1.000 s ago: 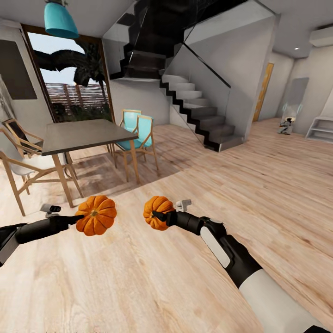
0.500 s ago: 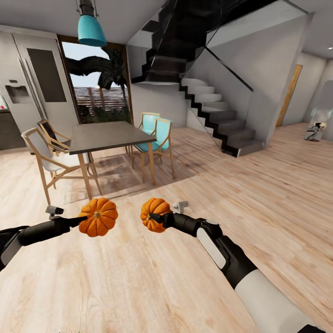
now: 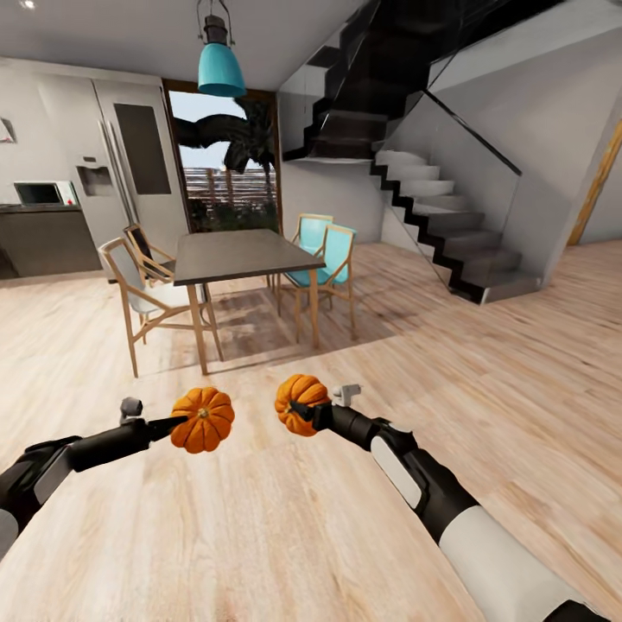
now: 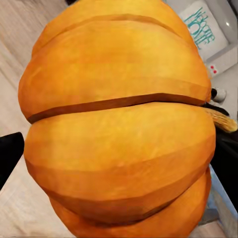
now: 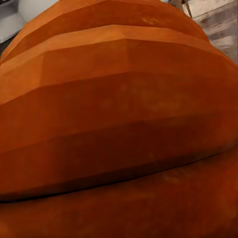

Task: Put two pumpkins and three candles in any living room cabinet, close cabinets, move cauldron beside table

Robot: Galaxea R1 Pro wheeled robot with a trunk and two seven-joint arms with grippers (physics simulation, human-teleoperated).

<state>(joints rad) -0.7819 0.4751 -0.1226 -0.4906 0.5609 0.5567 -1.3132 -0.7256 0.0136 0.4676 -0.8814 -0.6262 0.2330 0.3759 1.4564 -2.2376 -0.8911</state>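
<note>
I carry two orange ribbed pumpkins above the wooden floor. My left gripper (image 3: 179,422) is shut on one pumpkin (image 3: 204,420), whose stem faces the camera. My right gripper (image 3: 304,411) is shut on the other pumpkin (image 3: 298,401), a short gap to its right. Up close in the left wrist view, the pumpkin (image 4: 119,124) sits between dark fingers (image 4: 9,153). The second pumpkin (image 5: 119,119) hides the fingers in the right wrist view. The candles, cabinet, cauldron and low table are out of view.
A dark dining table (image 3: 240,254) with wooden chairs (image 3: 138,289) and teal chairs (image 3: 333,259) stands ahead. A staircase (image 3: 449,225) rises at the right. At the left are a fridge (image 3: 117,173) and a kitchen counter (image 3: 43,238). Open wooden floor (image 3: 518,389) lies to the right.
The whole view has swung left, so the dining table and stairs sit further right and the fridge and counter have come in. Both grippers still hold their pumpkins.
</note>
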